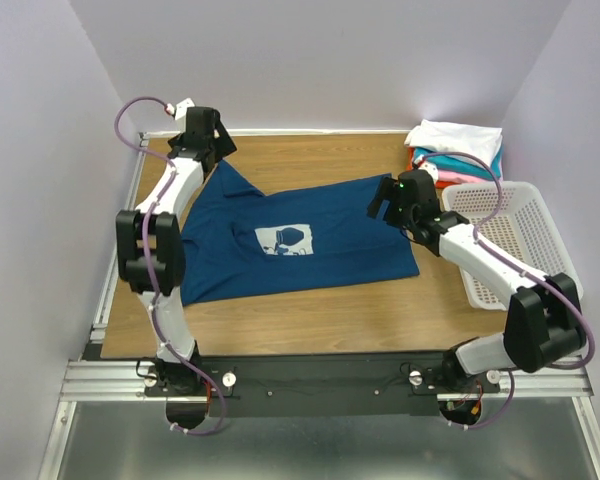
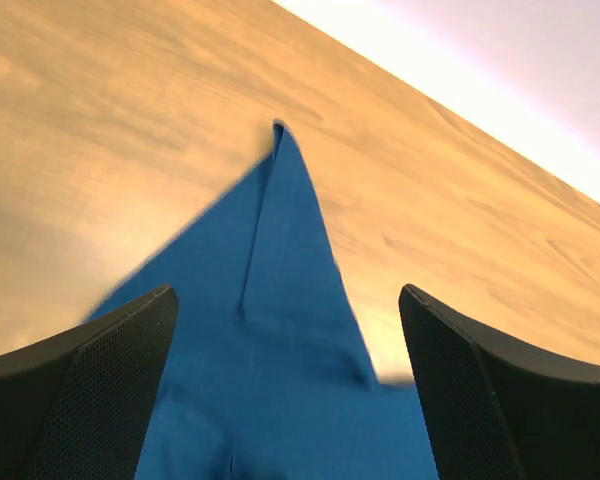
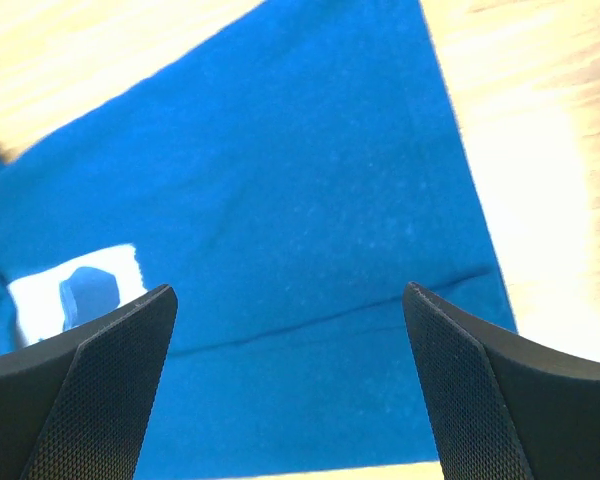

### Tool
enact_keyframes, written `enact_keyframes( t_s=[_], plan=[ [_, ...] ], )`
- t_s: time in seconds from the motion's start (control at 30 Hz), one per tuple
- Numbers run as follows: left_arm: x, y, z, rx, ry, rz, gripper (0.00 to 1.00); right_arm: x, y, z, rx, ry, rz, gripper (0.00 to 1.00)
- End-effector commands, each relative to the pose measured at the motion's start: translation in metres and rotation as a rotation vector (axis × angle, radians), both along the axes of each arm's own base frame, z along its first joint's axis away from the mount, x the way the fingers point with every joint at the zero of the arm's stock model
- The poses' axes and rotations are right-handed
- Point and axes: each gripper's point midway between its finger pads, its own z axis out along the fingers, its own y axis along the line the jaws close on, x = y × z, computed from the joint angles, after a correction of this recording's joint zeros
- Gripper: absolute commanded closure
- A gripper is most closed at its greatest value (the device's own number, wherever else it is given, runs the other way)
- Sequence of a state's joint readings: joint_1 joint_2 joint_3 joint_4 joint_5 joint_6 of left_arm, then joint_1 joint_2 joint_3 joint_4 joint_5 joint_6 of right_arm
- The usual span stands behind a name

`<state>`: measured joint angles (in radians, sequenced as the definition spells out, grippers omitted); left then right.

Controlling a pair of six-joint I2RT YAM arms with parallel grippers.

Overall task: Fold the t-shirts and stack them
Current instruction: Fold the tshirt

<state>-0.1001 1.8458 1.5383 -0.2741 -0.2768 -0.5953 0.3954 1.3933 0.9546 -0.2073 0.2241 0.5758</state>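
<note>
1. The table (image 1: 310, 310) carries one navy t-shirt (image 1: 330, 225), laid flat with its near side folded over, at the centre of the top view. Its white print (image 1: 283, 241) faces up.
2. The shirt lies sideways, with its hem edge toward 3 o'clock and one sleeve (image 2: 290, 250) running out toward 10 o'clock. The left arm hides the 8 o'clock corner.
3. The left claw (image 2: 288, 295) is released, with both fingers (image 2: 100, 390) spread wide. It hangs over the 10 o'clock sleeve, and the sleeve tip lies flat on the wood just beyond it. Nothing is gripped. The fingertips are clear of the cloth.
4. The right claw (image 3: 288, 292) is likewise released, jaws wide, grasping nothing. It sits above the 3 o'clock end of the shirt. In its wrist view the edge of a fold runs across between the fingers, and a corner of the print shows at 9 o'clock.
5. A stack of folded t-shirts (image 1: 458, 140) rests at 1 o'clock on the table, well apart from the navy one. A white shirt is on top, and teal, pink and orange-red layers show at its edge.
6. A white perforated basket (image 1: 525, 215) stands at 3 o'clock, just beside the stack. The right forearm crosses above it.
</note>
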Motion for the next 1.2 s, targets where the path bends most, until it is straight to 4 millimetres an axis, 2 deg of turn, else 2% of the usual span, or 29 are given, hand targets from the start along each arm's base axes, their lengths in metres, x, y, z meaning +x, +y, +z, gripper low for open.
enact_keyframes(
  t_s=[0.0, 0.03, 0.1, 0.13, 0.17, 0.2, 0.23, 0.27, 0.3, 0.33, 0.37, 0.47, 0.63, 0.67, 0.83, 1.0, 1.13, 1.17],
  plan=[
    [0.038, 0.012, -0.026, 0.056, 0.065, -0.03, 0.02, 0.012, -0.013, -0.006, -0.063, 0.011, -0.049, 0.0],
    [0.048, 0.016, -0.05, 0.059, 0.106, -0.041, 0.03, 0.015, -0.016, -0.006, -0.08, 0.009, -0.057, 0.0],
    [0.061, 0.02, -0.062, 0.048, 0.126, -0.048, 0.06, 0.017, -0.017, -0.008, -0.092, 0.012, -0.058, 0.0],
    [0.075, 0.021, -0.049, 0.051, 0.091, -0.053, 0.06, 0.018, -0.018, -0.011, -0.1, 0.019, -0.058, 0.0],
    [0.081, 0.023, -0.069, 0.058, 0.121, -0.053, 0.07, 0.019, -0.018, -0.012, -0.106, 0.022, -0.054, 0.0],
    [0.09, 0.024, -0.062, 0.071, 0.094, -0.062, 0.07, 0.019, -0.019, -0.014, -0.105, 0.027, -0.054, 0.0],
    [0.096, 0.022, -0.065, 0.076, 0.088, -0.074, 0.07, 0.018, -0.018, -0.018, -0.106, 0.037, -0.052, 0.0],
    [0.102, 0.022, -0.08, 0.078, 0.104, -0.082, 0.09, 0.019, -0.018, -0.019, -0.107, 0.04, -0.049, 0.0],
    [0.109, 0.02, -0.075, 0.079, 0.088, -0.093, 0.11, 0.019, -0.018, -0.021, -0.104, 0.046, -0.046, 0.0],
    [0.112, 0.018, -0.08, 0.078, 0.092, -0.106, 0.13, 0.019, -0.018, -0.025, -0.108, 0.056, -0.046, 0.0],
    [0.115, 0.017, -0.096, 0.075, 0.115, -0.11, 0.14, 0.019, -0.019, -0.027, -0.113, 0.062, -0.045, 0.0],
    [0.12, 0.017, -0.11, 0.068, 0.133, -0.116, 0.16, 0.018, -0.018, -0.031, -0.114, 0.07, -0.039, 0.0],
    [0.129, 0.013, -0.12, 0.052, 0.122, -0.133, 0.31, 0.016, -0.021, -0.034, -0.122, 0.077, -0.043, 0.0],
    [0.128, 0.012, -0.127, 0.044, 0.135, -0.135, 0.34, 0.016, -0.022, -0.035, -0.124, 0.08, -0.044, 0.0],
    [0.128, 0.014, -0.132, 0.029, 0.145, -0.113, 0.46, 0.014, -0.023, -0.038, -0.129, 0.085, -0.048, 0.0],
    [0.122, 0.016, -0.144, 0.011, 0.184, -0.084, 0.5, 0.015, -0.025, -0.037, -0.133, 0.084, -0.054, 0.0],
    [0.121, 0.017, -0.148, 0.011, 0.192, -0.077, 0.69, 0.014, -0.025, -0.039, -0.13, 0.09, -0.05, 0.0],
    [0.12, 0.018, -0.148, 0.012, 0.194, -0.077, 0.81, 0.014, -0.025, -0.04, -0.133, 0.091, -0.051, 0.0]
  ],
)
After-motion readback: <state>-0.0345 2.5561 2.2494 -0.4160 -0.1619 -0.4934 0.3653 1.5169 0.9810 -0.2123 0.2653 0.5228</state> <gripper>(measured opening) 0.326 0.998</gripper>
